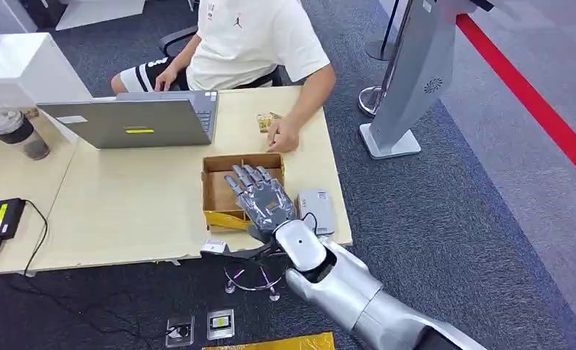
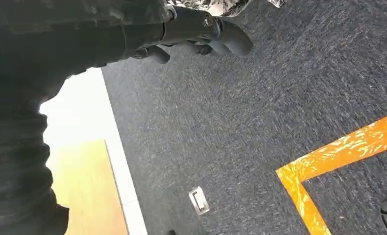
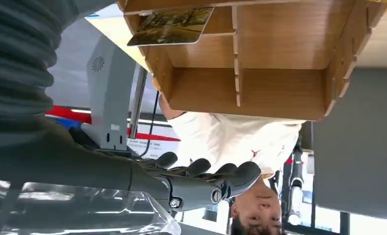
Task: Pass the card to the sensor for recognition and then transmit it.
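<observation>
1. The right hand [image 1: 259, 195] is hovering at the frame's centre over the cardboard divider box [image 1: 217, 191], its fingers [image 1: 243, 177] spread flat and holding nothing.
2. A card [image 3: 170, 26] printed with a tree scene is lying in a box compartment; no writing on it is legible.
3. The grey sensor [image 1: 316, 209] is sitting on the worktop [image 1: 125, 197] just right of the box.
4. The left hand [image 2: 201, 32] is hanging over carpet, fingers loosely curled, empty.
5. A seated person's white shirt [image 1: 256, 36] is showing a small jumping-figure logo.
</observation>
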Controlling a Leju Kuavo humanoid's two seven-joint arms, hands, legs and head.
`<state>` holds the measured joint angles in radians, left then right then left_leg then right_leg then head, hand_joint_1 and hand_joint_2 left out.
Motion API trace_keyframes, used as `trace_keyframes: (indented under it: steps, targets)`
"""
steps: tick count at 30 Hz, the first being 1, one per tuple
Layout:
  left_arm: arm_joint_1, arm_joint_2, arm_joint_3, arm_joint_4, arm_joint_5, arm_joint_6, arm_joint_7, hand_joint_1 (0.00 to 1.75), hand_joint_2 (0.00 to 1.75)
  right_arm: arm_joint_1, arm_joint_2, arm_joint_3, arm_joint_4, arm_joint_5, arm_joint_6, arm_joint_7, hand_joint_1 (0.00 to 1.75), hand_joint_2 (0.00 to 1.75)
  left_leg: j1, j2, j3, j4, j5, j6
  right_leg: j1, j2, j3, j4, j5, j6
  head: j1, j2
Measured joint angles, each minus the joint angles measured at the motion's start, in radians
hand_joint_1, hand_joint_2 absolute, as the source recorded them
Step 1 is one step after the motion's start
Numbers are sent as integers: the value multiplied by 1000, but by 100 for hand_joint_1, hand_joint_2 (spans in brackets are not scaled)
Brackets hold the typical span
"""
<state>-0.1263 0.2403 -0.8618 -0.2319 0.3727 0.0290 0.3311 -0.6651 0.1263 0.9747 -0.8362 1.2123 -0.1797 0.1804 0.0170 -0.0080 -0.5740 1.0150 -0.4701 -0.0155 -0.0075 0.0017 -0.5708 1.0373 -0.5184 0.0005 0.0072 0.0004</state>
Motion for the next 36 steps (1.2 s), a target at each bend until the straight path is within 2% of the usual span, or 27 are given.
trace_keyframes:
  steps: [6,7,12,19,31,36]
  targets:
    - [0,-5,0,0,2,11,16,0,175,-4,16,0,21,2,-12,7,31,175,0,0,0,0,0,0,0,0,0,0,0,0,0,0]
    - [0,-6,0,0,2,11,17,0,175,-6,20,0,26,2,-13,7,24,175,0,0,0,0,0,0,0,0,0,0,0,0,0,0]
    - [0,-9,1,0,2,18,26,0,175,-11,37,0,51,3,-11,4,23,175,0,0,0,0,0,0,0,0,0,0,0,0,0,0]
    - [0,-10,2,0,5,22,27,0,175,-29,53,-1,87,-1,6,14,31,175,0,0,0,0,0,0,0,0,0,0,0,0,0,0]
    - [0,-10,4,0,-13,14,13,0,175,-55,50,-36,165,-18,14,64,33,175,0,0,0,0,0,0,0,0,0,0,0,0,0,0]
    - [1,-10,4,0,-19,11,6,0,175,-59,42,-58,180,-19,21,79,49,175,0,0,0,0,0,0,0,0,0,0,0,0,0,0]
